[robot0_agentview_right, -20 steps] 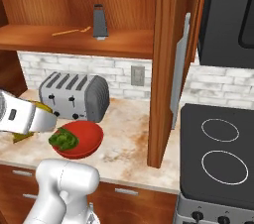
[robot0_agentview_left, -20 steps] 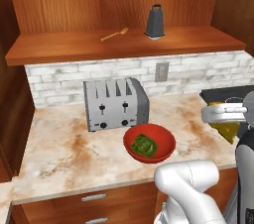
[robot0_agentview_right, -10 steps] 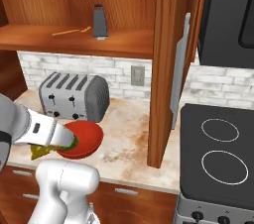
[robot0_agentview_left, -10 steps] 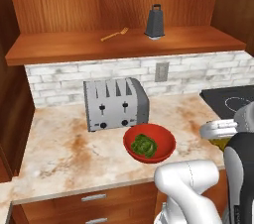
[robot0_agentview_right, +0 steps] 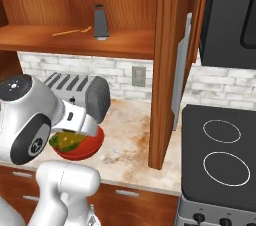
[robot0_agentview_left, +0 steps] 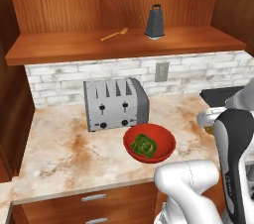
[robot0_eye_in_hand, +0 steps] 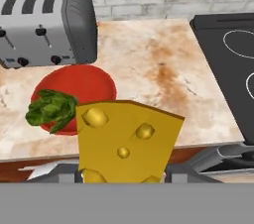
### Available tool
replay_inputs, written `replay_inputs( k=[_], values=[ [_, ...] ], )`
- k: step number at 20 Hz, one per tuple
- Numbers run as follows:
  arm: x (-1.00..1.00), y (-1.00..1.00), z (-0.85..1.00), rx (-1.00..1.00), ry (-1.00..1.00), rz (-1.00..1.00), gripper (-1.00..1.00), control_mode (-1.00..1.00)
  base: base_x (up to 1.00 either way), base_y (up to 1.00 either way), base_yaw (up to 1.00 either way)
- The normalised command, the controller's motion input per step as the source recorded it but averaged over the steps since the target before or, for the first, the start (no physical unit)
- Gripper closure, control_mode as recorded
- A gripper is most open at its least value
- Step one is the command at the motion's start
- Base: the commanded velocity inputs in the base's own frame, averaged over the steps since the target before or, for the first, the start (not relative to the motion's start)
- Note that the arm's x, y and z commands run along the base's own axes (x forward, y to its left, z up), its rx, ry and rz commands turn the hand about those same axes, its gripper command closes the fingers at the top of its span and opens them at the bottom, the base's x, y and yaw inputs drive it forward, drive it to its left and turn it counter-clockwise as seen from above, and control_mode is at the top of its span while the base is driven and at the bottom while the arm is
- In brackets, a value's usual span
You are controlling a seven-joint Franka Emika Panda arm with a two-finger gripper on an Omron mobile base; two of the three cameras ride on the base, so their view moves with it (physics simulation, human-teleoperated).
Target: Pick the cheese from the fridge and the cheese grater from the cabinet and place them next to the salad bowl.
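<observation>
Your gripper held the cheese w/ jaws closed on its sides, above the counter just right of the salad bowl and short of the stove. The yellow wedge hung in front of the bowl's rim in the hand view, lettuce beside it. Toaster stood behind the bowl. Up on the cabinet shelf the grater stood upright, a fork lying to its left, both untouched.
</observation>
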Motion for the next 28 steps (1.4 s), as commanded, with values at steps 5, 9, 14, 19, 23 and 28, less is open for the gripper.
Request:
replay_inputs(
  k=[5, 9, 14, 19, 23, 28],
  values=[
    [0.52, -0.03, -0.37, 0.00, 0.00, 0.02, 1.00, -1.00, 0.00, 0.00, 0.00],
    [0.51, 0.00, -0.39, 0.00, 0.00, 0.03, 1.00, -1.00, 0.00, 0.00, 0.00],
    [0.44, -0.05, -0.35, 0.00, 0.00, 0.06, 1.00, -1.00, 0.00, 0.00, 0.00],
    [0.26, 0.00, -0.31, 0.00, 0.00, 0.12, 1.00, -1.00, 0.00, 0.00, 0.00],
    [0.31, 0.00, -0.31, -0.02, 0.00, 0.09, 1.00, -1.00, 0.00, 0.00, 0.00],
    [0.40, 0.00, -0.26, -0.03, 0.00, 0.04, 1.00, -1.00, 0.00, 0.00, 0.00]
  ],
)
